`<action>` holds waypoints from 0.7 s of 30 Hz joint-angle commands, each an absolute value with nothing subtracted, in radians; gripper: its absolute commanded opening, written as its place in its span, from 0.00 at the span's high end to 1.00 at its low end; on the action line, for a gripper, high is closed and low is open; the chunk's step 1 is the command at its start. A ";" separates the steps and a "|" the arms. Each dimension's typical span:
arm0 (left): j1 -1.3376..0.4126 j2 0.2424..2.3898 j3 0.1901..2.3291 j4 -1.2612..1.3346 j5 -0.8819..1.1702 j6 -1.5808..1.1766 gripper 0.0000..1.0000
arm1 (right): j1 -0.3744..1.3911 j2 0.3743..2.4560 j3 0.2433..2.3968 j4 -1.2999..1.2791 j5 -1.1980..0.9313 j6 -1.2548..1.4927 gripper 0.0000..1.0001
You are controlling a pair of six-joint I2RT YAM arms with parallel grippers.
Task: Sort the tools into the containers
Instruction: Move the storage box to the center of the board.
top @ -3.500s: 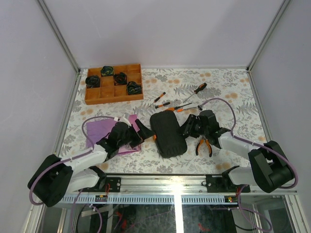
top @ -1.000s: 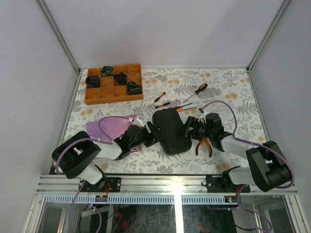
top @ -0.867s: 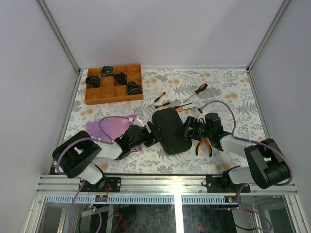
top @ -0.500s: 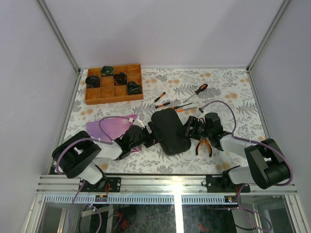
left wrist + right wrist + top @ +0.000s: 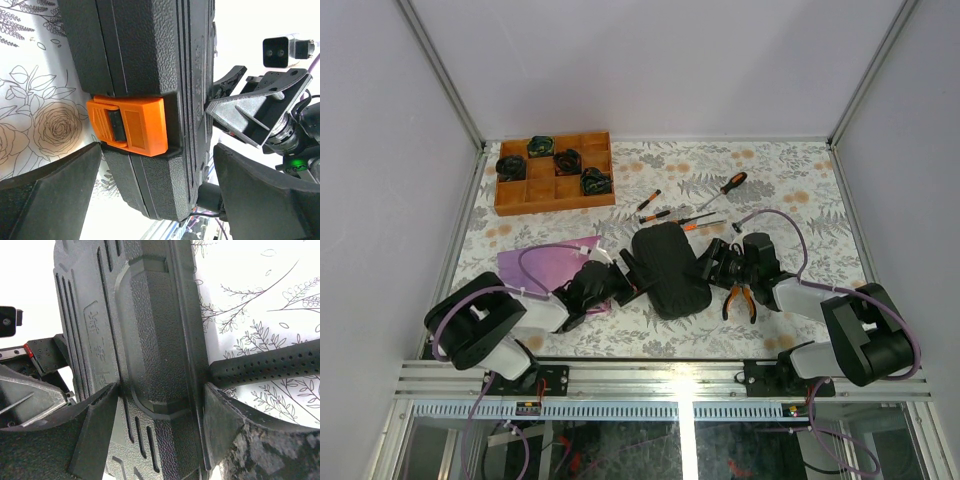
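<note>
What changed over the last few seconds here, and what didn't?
The left gripper moved right from the purple cloth to the tool case, jaws widening around its orange latch. The right gripper stayed at the case's opposite edge. The case barely shifted; screwdrivers, pliers and wooden tray stayed put.

1. The white-and-black left arm lies low and folded, with its forearm reaching right, close above the tabletop.
2. Its black two-finger left gripper is turned on its side, with the jaws spread wide apart.
3. The white-and-black right arm stretches low towards the left.
4. Its black right gripper pinches the edge of the black textured hard tool case, with one finger pressed against each face.
</note>
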State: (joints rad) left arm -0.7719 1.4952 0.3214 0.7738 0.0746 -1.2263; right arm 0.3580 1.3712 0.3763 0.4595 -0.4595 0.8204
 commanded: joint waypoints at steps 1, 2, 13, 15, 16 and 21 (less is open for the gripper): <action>-0.775 1.524 0.295 0.937 0.048 -1.286 0.08 | 0.342 1.406 0.338 0.333 -0.372 0.804 0.39; -0.773 1.535 0.290 0.956 0.049 -1.295 0.07 | 0.341 1.407 0.337 0.333 -0.373 0.801 0.39; -0.769 1.620 0.271 1.056 0.030 -1.326 0.07 | 0.333 1.420 0.336 0.347 -0.390 0.801 0.41; -0.768 1.619 0.277 1.047 0.026 -1.309 0.10 | 0.333 1.423 0.339 0.345 -0.395 0.799 0.41; -0.768 1.616 0.281 1.036 0.025 -1.298 0.12 | 0.333 1.425 0.340 0.345 -0.400 0.797 0.41; -0.768 1.564 0.319 0.888 0.002 -1.232 0.23 | 0.333 1.424 0.350 0.330 -0.403 0.777 0.42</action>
State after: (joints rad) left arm -0.7715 1.6089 0.2794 0.9340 0.0494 -1.3006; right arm 0.3420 1.3838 0.3744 0.4683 -0.4763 0.8345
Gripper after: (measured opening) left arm 0.812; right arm 0.648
